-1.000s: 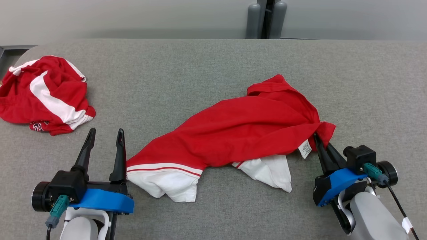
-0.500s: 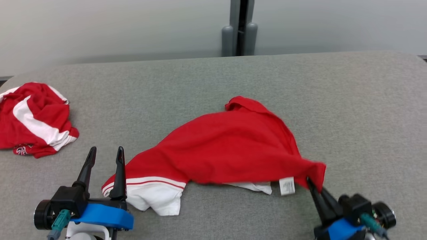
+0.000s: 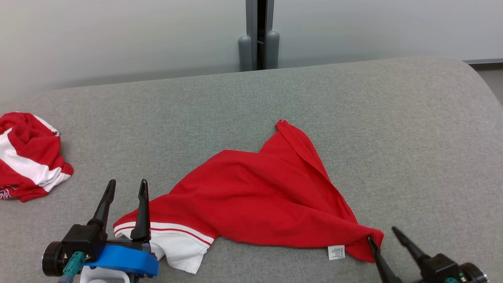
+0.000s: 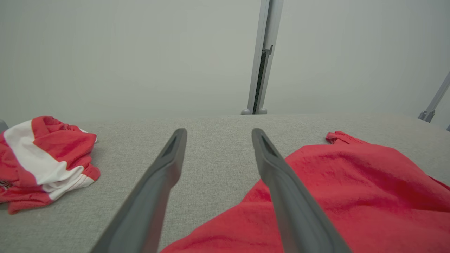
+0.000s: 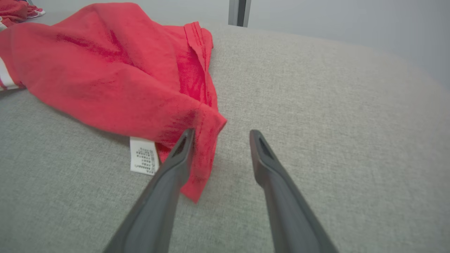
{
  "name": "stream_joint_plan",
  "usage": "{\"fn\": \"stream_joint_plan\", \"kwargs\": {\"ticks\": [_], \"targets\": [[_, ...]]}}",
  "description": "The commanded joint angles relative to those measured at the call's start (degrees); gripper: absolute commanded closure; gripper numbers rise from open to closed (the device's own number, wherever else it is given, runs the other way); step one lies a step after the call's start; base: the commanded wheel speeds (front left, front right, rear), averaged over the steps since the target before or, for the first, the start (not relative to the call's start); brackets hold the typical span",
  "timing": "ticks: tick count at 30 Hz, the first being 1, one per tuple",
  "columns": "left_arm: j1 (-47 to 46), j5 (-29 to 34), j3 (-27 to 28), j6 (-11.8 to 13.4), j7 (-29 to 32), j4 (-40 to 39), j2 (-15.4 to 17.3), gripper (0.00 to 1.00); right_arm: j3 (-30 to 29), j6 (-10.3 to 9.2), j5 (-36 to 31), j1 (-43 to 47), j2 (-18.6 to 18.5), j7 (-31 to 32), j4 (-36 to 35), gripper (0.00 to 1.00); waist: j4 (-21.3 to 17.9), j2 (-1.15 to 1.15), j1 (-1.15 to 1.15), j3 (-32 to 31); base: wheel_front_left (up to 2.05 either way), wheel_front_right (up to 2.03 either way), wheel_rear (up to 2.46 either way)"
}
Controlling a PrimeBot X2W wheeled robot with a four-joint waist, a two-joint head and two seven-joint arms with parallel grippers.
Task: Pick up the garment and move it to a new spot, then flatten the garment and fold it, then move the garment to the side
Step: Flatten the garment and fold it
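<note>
Head view: garment [image 3: 267, 200] on table [image 3: 412, 137]

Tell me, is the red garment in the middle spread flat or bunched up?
Bunched up: the red garment lies in an uneven wedge with folds, its white-striped end crumpled near the left gripper.

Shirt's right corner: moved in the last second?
Yes. Against the striped pile, the corner came nearer the robot; the right end effector is now open.
</note>
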Motion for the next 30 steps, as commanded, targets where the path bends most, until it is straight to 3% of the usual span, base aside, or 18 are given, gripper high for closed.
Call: {"fn": "stream_joint_plan", "kwargs": {"ticks": [1,7,13,21,30], "targets": [[0.53,-0.23,0.11,0.07,0.01,0.13,0.20,0.00,-0.61,-0.04,-0.45,0.43,-0.35,-0.02,-0.91,0.00,-0.06,0.00,0.00,-0.03,0.00,0.00,0.00],[0.25,-0.27,-0.02,0.00,0.01,0.29,0.19,0.00,-4.89,-0.04,-1.38,-0.07,-0.73,-0.01,-7.96,0.00,0.14,0.00,0.00,-0.08,0.00,0.00,0.00],[-0.33,-0.19,0.05,0.07,0.01,0.14,0.19,0.00,-3.82,-0.04,-2.37,-6.97,-2.04,-0.01,-9.12,0.00,0.78,0.00,0.00,0.39,0.00,0.00,0.00],[-2.24,-0.06,-0.38,-0.24,0.01,-0.07,0.19,0.00,1.30,-0.04,-2.46,-24.34,-3.41,1.00,-2.14,0.00,3.00,0.00,0.00,2.89,0.00,0.00,0.00],[-4.92,-1.58,-2.19,0.45,0.01,-0.38,0.19,0.00,7.83,-0.04,-2.77,-38.93,-2.85,8.50,10.02,0.00,7.24,0.00,0.00,6.78,0.00,0.00,0.00]]}}
